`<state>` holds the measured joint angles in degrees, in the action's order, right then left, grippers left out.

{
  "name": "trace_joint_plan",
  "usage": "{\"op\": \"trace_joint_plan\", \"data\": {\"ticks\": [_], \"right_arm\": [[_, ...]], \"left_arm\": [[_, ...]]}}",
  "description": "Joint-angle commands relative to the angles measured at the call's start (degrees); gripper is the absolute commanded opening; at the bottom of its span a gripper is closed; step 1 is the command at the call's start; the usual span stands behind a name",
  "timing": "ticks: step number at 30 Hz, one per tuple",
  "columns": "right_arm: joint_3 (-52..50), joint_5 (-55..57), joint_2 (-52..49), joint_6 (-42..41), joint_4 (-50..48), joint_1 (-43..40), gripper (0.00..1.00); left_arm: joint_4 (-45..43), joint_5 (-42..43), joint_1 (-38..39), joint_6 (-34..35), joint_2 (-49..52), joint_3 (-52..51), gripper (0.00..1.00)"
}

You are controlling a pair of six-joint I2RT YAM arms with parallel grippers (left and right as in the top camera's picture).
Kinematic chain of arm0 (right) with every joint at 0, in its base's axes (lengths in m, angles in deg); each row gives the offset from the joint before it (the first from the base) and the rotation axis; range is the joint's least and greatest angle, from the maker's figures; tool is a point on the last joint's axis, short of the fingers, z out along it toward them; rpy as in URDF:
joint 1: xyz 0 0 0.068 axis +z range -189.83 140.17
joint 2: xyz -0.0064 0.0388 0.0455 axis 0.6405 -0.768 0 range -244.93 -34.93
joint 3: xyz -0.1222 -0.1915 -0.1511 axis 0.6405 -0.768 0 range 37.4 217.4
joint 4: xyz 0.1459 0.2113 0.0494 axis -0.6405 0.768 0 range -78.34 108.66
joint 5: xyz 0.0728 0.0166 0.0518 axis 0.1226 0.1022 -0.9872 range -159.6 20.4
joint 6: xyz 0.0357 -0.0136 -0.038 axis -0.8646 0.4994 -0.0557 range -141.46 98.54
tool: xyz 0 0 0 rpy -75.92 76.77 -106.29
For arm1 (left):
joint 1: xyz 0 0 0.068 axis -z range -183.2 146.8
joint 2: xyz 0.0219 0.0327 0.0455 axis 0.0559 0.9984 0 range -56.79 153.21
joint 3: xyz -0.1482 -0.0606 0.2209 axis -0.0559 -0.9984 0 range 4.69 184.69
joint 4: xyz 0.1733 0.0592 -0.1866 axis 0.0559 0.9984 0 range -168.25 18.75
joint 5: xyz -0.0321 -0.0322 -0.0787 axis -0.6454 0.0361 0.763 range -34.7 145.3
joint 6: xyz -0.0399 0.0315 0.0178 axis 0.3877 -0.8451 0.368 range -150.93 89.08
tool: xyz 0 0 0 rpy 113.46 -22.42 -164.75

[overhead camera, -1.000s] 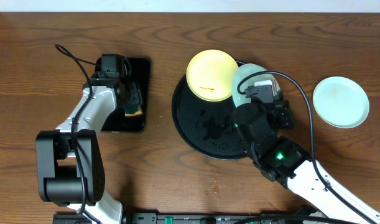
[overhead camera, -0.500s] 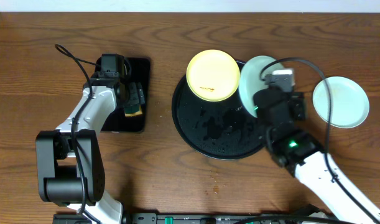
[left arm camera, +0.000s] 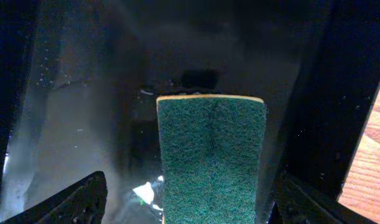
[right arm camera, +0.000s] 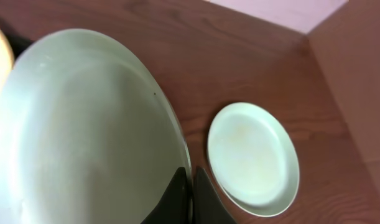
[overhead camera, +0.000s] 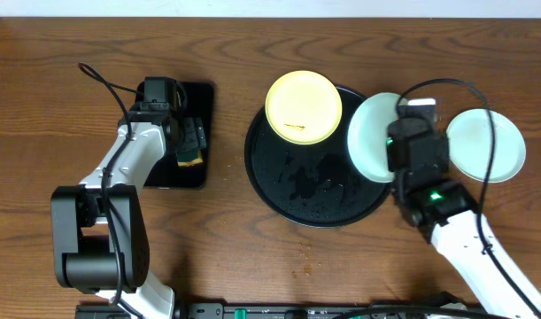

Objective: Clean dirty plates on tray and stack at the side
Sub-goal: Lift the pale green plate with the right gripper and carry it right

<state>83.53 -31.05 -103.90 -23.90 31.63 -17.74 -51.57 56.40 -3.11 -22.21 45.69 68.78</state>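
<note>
while right hand (right arm camera: 191, 179) grips plate (right arm camera: 84, 137), sponge (left arm camera: 211, 155) loose

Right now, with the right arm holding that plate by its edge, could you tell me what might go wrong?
The right gripper pinches the green plate only at its rim, so it could tilt or slip free. It hangs beside the second green plate on the table; lowering off centre might knock that one or stack crookedly. The yellow plate shows a brown smear, so it may get stacked dirty.

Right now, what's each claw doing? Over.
Left gripper open above sponge. Right gripper shut on mint plate, over tray rim, beside side plate. Yellow plate smeared, on tray.
</note>
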Motion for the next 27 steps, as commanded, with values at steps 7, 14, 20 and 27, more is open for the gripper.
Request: {"op": "trace_joint_plan", "data": {"ticks": [7, 14, 20, 27], "right_arm": [[0.92, 36.70, 0.72, 9.90, -7.13, 20.37, 0.01], [0.92, 42.25, 0.72, 19.98, -17.16, 25.51, 0.01], [0.92, 34.36, 0.72, 18.75, -17.35, 22.86, 0.01], [0.92, 2.91, 0.72, 4.11, -9.22, 9.01, 0.01]], "left_arm": [[0.02, -0.52, -0.20, -0.57, -0.24, -0.17, 0.87], [0.02, -0.52, -0.20, -0.57, -0.24, -0.17, 0.87], [0.04, -0.55, -0.20, -0.57, -0.24, -0.17, 0.87], [0.02, -0.52, -0.20, -0.57, -0.24, -0.17, 0.87]]}}
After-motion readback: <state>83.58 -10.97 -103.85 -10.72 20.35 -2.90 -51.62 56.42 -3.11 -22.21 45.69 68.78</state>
